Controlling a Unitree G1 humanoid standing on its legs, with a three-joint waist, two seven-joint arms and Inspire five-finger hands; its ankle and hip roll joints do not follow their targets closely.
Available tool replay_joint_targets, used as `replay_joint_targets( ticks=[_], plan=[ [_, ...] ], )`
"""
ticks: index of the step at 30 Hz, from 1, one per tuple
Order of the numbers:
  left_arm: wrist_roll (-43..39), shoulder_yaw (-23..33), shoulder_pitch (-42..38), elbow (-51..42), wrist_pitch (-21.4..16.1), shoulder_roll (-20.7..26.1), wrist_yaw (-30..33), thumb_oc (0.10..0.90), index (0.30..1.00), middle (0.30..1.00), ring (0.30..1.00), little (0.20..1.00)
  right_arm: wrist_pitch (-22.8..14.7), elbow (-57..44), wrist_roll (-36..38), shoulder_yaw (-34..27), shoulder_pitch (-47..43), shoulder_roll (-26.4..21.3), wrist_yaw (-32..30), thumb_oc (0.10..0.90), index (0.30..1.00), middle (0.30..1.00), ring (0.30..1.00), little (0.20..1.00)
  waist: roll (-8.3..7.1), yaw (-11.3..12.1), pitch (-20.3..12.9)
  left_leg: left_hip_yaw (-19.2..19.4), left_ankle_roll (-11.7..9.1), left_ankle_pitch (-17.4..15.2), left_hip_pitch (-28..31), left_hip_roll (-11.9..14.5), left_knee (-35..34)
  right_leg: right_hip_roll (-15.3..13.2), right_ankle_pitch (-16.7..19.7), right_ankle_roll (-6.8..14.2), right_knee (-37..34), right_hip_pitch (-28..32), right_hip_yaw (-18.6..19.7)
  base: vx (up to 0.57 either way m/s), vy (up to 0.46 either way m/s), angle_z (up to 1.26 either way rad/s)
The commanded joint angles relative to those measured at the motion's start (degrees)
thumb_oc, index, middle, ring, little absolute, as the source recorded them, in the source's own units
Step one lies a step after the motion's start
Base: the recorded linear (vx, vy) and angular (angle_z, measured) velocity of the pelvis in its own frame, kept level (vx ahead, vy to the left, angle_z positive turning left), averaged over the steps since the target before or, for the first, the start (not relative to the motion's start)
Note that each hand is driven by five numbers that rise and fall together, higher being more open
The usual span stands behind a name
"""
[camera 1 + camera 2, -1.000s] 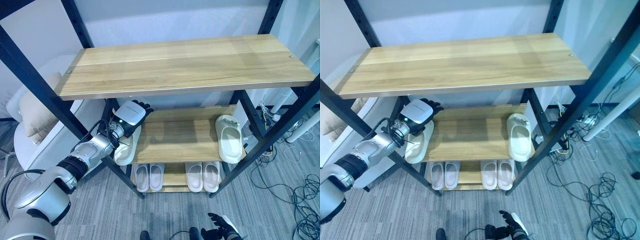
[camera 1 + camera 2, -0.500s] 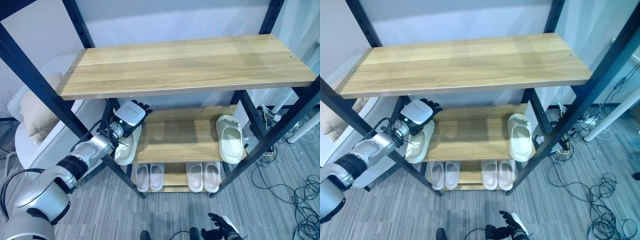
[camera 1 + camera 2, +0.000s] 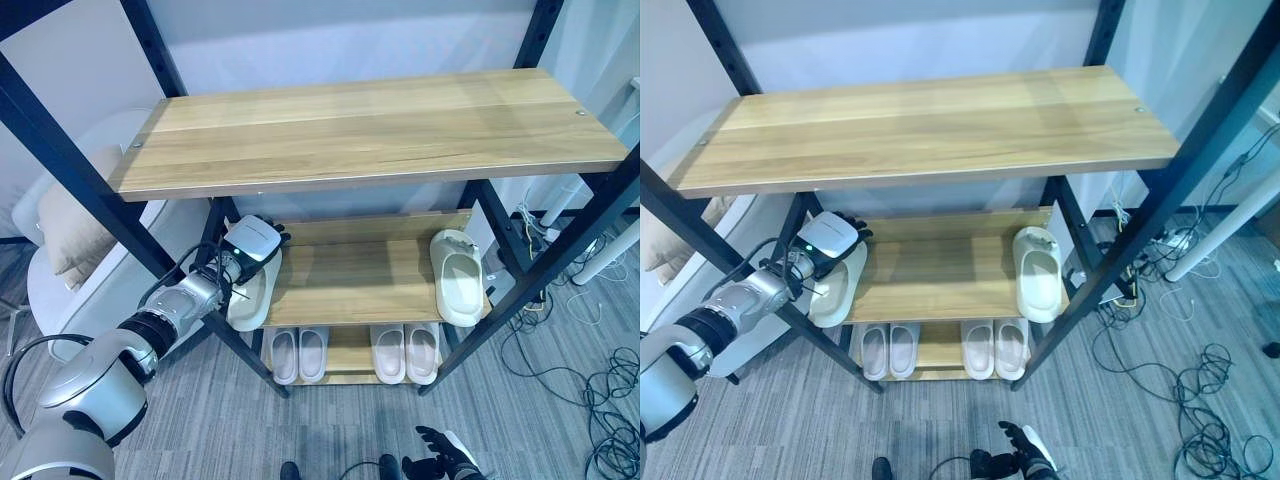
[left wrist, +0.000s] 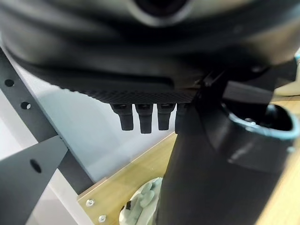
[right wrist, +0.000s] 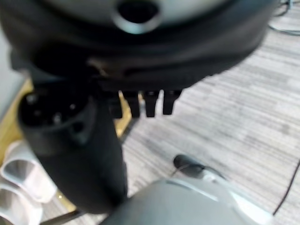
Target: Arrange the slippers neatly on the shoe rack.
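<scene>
A pale slipper [image 3: 243, 300] lies at the left end of the shoe rack's middle shelf [image 3: 350, 270], its heel hanging over the shelf's front corner. My left hand [image 3: 250, 243] hovers above its far end with straight fingers [image 4: 140, 117], open and curled round nothing. The slipper's toe [image 4: 140, 208] shows below the thumb in the left wrist view. A matching pale slipper [image 3: 458, 278] lies at the right end of the same shelf. My right hand [image 3: 440, 465] hangs low over the floor with relaxed fingers [image 5: 145, 103], holding nothing.
Two pairs of white slippers [image 3: 298, 353] [image 3: 405, 352] stand side by side on the bottom shelf. The top shelf [image 3: 370, 120] is bare wood. Black uprights [image 3: 60, 160] frame the rack. A white chair with a cushion [image 3: 65, 230] stands left; cables [image 3: 600, 400] lie on the floor right.
My left hand has drawn back a little, down and to the left over the slipper. The slipper has barely shifted. The right hand has stayed put.
</scene>
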Motion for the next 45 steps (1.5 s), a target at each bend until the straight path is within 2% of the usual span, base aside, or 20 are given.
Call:
replay_joint_targets(
  ticks=[1, 18, 19, 20, 21, 31, 40, 45],
  plan=[
    [-3.49, 4.89, -11.53, 7.57, 1.5, -1.07, 1.57, 0.8, 0.9, 0.9, 0.9, 0.9, 0.71, 2.57, -0.42, 2.6, 1.44, -1.74, 0.76, 0.8, 0.9, 0.9, 0.9, 0.9, 1.61, -0.05, -0.02, 3.87, 0.72, -6.39, 1.19, -1.27, 0.26, 0.18, -8.41, 3.15, 0.75, -0.49, -1.83, 0.0, 0.0, 0.0],
    [-3.32, 4.58, -9.45, 13.4, 2.06, -5.07, 1.74, 0.8, 0.9, 0.9, 0.9, 0.9, 0.77, 3.7, -0.72, 2.72, 0.69, -1.92, 0.16, 0.8, 0.9, 0.9, 0.9, 0.9, 1.58, -0.92, -0.19, 4.56, 0.62, -6.21, 0.23, -0.86, 0.26, 0.32, -7.88, 3.19, 0.75, -1.98, -1.18, 0.0, -0.005, -0.04],
    [-3.51, 4.74, -9.38, 14.14, 2.3, -5.81, 1.8, 0.557, 0.535, 0.535, 0.535, 0.535, 0.85, 3.88, -0.65, 2.77, 0.57, -1.96, 0.22, 0.8, 0.9, 0.9, 0.9, 0.9, 1.52, -0.98, -0.21, 4.65, 0.6, -6.18, 0.24, -0.88, 0.26, 0.39, -7.89, 3.15, 0.75, -1.97, -1.11, 0.0, 0.0, 0.0],
    [-3.73, 4.78, -9.49, 14.27, 2.31, -6.13, 1.85, 0.557, 0.535, 0.535, 0.535, 0.535, 0.87, 3.91, -0.6, 2.74, 0.57, -1.93, 0.18, 0.8, 0.9, 0.9, 0.9, 0.9, 1.46, -1.04, -0.24, 4.67, 0.59, -6.18, 0.21, -0.86, 0.26, 0.38, -7.86, 3.14, 0.75, -2.01, -1.13, 0.0, 0.0, 0.0],
    [-3.86, 4.95, -9.34, 14.47, 2.29, -6.36, 1.89, 0.4, 0.3, 0.3, 0.3, 0.3, 0.88, 3.96, -0.6, 2.72, 0.56, -1.94, 0.24, 0.8, 0.9, 0.9, 0.9, 0.9, 1.44, -1.08, -0.24, 4.71, 0.58, -6.19, 0.22, -0.85, 0.26, 0.41, -7.86, 3.14, 0.75, -2.03, -1.09, 0.0, 0.0, 0.0],
    [-4.01, 5.77, -8.3, 11.7, 1.83, -7.3, 3.8, 0.4, 0.3, 0.3, 0.3, 0.3, 0.73, 3.81, -0.51, 2.49, 0.61, -2.21, -0.11, 0.8, 0.9, 0.9, 0.9, 0.9, 1.23, -1.3, -0.11, 5.15, 0.61, -6.52, 1.02, -0.77, 0.26, 0.51, -8.12, 3.03, 0.75, -1.41, -0.64, 0.0, 0.0, 0.0],
    [-1.22, 8.61, -4.01, -3.83, -0.66, -5.45, 9.79, 0.4, 0.3, 0.3, 0.3, 0.3, -0.3, 2.91, -0.17, 1.24, 0.94, -2.02, -1.34, 0.8, 0.9, 0.9, 0.9, 0.9, 1.19, -1.07, 0.56, 5.39, 0.44, -6.88, 3.33, -0.36, 0.26, 1.02, -9.15, 2.54, 0.75, 0.97, -0.4, 0.0, -0.026, -0.01],
    [1.06, 12.87, 1.97, -10.71, 0.14, -3.3, 14.0, 0.4, 0.3, 0.3, 0.3, 0.3, -0.95, 2.22, 0.57, 0.12, -0.18, -1.49, -2.7, 0.8, 0.9, 0.9, 0.9, 0.9, 0.54, -0.36, 0.49, 5.5, -0.26, -6.52, 7.03, 1.36, 0.26, 2.7, -10.95, 1.29, 0.75, 4.45, 0.04, 0.03, -0.11, -0.1]
  ],
)
